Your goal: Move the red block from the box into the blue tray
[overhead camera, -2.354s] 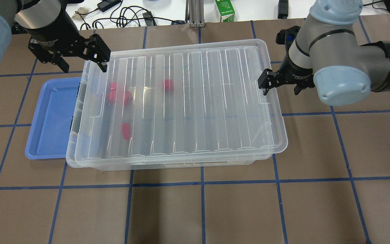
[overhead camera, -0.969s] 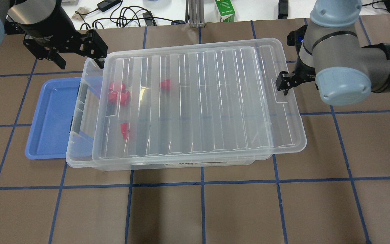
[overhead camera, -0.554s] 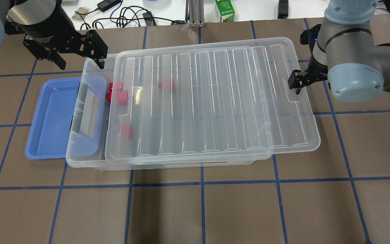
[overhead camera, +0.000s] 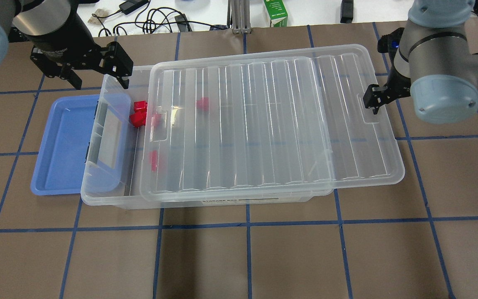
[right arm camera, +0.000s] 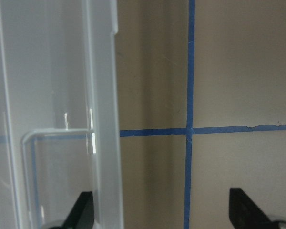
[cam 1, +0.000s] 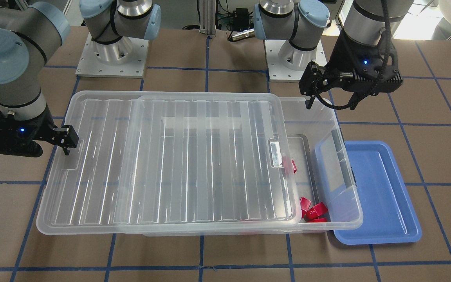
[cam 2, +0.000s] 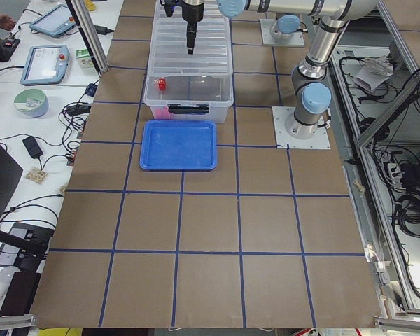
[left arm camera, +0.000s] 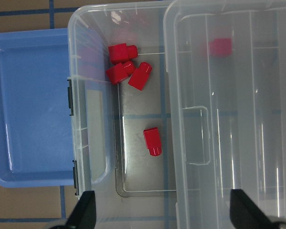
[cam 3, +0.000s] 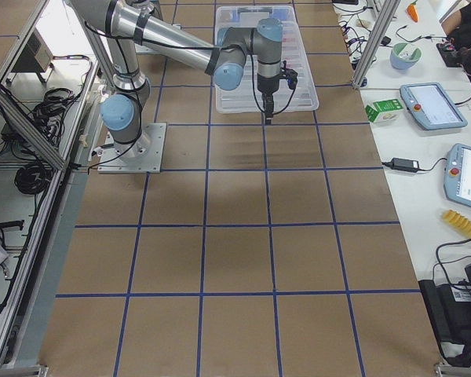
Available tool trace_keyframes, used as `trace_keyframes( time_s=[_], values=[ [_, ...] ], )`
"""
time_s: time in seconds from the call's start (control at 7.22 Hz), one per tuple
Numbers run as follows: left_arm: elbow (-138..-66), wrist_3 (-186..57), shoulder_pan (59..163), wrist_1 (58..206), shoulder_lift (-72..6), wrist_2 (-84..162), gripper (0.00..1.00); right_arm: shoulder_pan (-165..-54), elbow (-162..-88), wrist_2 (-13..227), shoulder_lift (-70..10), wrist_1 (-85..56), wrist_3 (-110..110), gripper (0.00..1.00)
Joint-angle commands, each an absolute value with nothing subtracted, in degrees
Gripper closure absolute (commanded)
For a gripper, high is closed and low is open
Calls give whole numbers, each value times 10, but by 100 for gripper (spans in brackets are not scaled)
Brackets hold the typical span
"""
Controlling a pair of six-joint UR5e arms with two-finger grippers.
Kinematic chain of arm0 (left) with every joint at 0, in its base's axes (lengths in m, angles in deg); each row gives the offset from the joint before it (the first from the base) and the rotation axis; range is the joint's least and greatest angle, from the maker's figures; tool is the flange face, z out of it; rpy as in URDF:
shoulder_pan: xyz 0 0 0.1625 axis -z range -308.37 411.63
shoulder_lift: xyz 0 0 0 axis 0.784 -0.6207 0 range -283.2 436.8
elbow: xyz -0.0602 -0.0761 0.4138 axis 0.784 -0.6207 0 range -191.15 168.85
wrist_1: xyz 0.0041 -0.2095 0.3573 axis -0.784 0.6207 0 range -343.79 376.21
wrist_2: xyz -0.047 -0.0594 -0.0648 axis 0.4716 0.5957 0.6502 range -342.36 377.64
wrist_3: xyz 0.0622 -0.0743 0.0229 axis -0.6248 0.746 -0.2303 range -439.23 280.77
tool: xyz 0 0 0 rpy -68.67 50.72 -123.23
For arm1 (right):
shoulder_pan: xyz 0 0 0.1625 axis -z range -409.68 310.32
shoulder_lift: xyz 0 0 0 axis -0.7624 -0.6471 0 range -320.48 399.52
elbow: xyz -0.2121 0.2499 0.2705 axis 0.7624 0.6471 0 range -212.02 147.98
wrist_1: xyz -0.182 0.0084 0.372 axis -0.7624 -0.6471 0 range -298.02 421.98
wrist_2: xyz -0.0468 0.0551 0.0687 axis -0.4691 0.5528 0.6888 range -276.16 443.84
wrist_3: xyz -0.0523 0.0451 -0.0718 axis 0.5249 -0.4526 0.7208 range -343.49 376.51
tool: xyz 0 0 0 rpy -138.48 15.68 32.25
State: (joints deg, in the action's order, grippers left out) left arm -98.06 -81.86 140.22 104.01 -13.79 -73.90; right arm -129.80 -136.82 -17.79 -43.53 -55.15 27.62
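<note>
**Q:** Quick count, what's actually on the surface (overhead camera: 239, 257) here?

**A:** One box (overhead camera: 110, 196), one lid (overhead camera: 264, 124), one blue tray (overhead camera: 62, 141) and five red pieces. Three are a bunched trio (left arm camera: 126, 69) in the box's corner. One is the far block (left arm camera: 220, 47), showing pinkish through the lid. Then the lone red block (left arm camera: 153, 141) lies by itself on the box floor. Two grippers in play.

**Q:** Where's that lone one relative to the grippers?

**A:** Pretty much below the left gripper (overhead camera: 100, 79). In its wrist camera the red block is out ahead between the two fingers, nearer the tray-side one, in the uncovered end of the box. The trio is further ahead. The blue tray is off to that gripper's outer side, tight against the box's end. All of it is well apart from the right gripper.

**Q:** And the grippers themselves?

**A:** Left gripper hangs over the box's corner with its fingers spread wide, nothing in them, touching nothing. Right gripper (right arm camera: 162, 212) is at the opposite end, also spread wide with nothing clamped. One finger (right arm camera: 83, 210) sits at the lid's handle notch; looks like contact, but I can't swear to it. The other is past the lid's edge over bare surface. The lid sits offset toward that gripper, overhanging the box there.
</note>
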Motion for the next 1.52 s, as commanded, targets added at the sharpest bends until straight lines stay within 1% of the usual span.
trace_keyframes(
  time_s=[0.0,0.14,0.42,0.83,1.38],
  values=[
    [-982,-819,1403,1040,-143,-738,0,-1281,-1365,-179,-437,-550,305,0],
    [-985,-819,1401,1038,-155,-736,0,-1275,-1364,-179,-437,-550,307,0],
    [-1017,-818,1400,1037,-170,-740,0,-1254,-1364,-177,-437,-549,322,0],
    [-1038,-803,1384,1003,-225,-707,0,-1252,-1366,-179,-448,-549,323,0],
    [-1115,-778,1385,915,-238,-707,0,-1242,-1368,-179,-449,-549,325,0]
  ],
)
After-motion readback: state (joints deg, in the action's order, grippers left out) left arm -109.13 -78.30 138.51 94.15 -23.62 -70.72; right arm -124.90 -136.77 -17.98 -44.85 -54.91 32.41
